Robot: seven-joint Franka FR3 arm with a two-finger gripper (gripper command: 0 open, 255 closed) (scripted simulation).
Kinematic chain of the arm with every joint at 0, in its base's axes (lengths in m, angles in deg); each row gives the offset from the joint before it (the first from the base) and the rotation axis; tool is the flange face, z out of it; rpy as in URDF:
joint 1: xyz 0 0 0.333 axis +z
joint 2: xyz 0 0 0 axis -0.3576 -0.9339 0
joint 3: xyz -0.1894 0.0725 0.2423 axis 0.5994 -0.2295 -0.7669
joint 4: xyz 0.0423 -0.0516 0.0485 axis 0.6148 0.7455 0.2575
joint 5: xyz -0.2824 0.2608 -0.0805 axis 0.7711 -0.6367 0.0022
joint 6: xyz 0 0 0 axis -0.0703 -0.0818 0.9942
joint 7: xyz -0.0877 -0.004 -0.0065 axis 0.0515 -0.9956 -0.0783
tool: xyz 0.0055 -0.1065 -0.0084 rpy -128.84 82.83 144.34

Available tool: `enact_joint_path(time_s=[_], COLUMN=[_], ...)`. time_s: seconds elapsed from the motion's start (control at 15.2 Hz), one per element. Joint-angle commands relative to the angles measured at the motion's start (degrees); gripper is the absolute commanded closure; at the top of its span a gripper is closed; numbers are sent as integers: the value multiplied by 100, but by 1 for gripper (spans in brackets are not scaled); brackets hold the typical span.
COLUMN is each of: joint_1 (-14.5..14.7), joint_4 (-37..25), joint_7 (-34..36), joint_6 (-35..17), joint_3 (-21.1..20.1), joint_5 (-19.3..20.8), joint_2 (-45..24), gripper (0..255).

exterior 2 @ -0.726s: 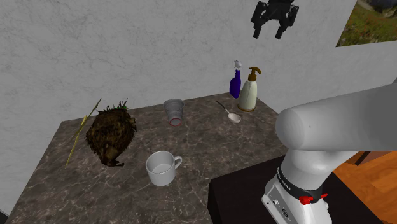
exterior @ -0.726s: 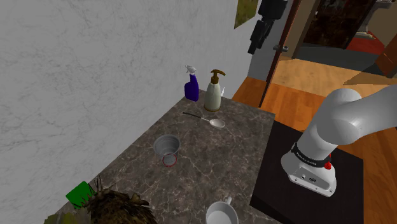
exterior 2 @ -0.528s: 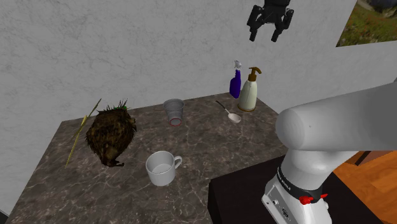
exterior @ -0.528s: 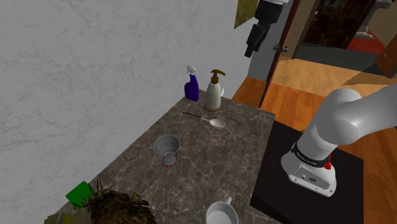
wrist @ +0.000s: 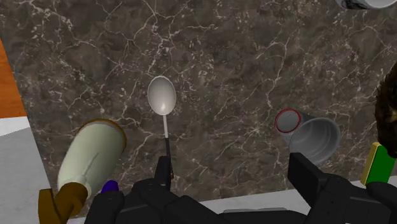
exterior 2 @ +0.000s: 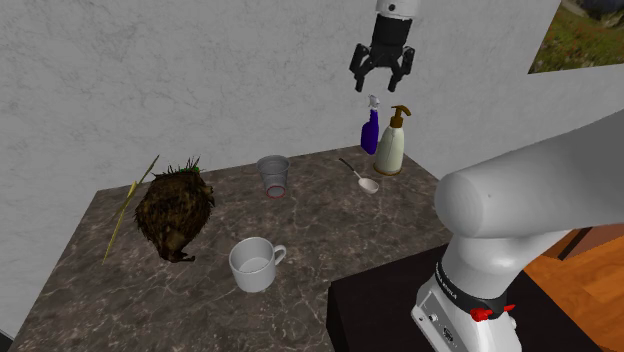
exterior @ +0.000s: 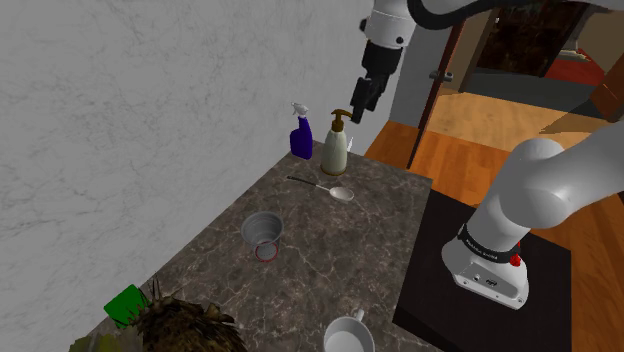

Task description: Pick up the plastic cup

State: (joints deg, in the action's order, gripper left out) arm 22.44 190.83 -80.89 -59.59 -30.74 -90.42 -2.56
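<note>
— Jaws: report state.
— Released. My gripper [exterior 2: 381, 82] hangs high above the back of the counter [exterior: 350, 245], fingers spread, nothing between them.
— Locate the cup.
— The grey cup [exterior: 262, 230], with a red ring at its foot, stands on the counter, well apart from me. Shoulder view: 7 o'clock from the gripper. Second exterior view: 8 o'clock. Wrist view: it sits just past one fingertip, off the line between my fingers.
— Long axis?
— Upright, mouth up, as far as I can judge. The lean in the wrist view looks like the camera's angle.
— Neighbours?
— The spoon [wrist: 162, 102] lies between the bottles and the cup, apart from it. The soap bottle [exterior: 335, 152] and spray bottle [exterior: 301, 140] stand almost under me. The white mug [exterior 2: 254, 265] sits at 5 o'clock from the cup in the shoulder view, well apart.
— Next move requirement?
— Judgement: travel toward the cup and down, centre it between the fingers, then close across its width. Risk: it may tip if one finger lands first.
</note>
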Motion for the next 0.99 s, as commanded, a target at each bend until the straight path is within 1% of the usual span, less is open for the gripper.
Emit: enact_joint_path(time_s=[0.0,0.26,0.53,0.73,0.92], joint_1=[61,167,244,284,319], joint_4=[95,135,59,-72,-266], joint_7=[150,458,788,1066,1383], joint_6=[-320,-918,-1499,-1912,-2295], joint_3=[-177,-532,-884,-1138,-1372], joint_5=[-84,-200,-236,-185,-46], joint_2=[-229,-815,-1501,-2072,-2685], gripper=[0,0,0,0,0])
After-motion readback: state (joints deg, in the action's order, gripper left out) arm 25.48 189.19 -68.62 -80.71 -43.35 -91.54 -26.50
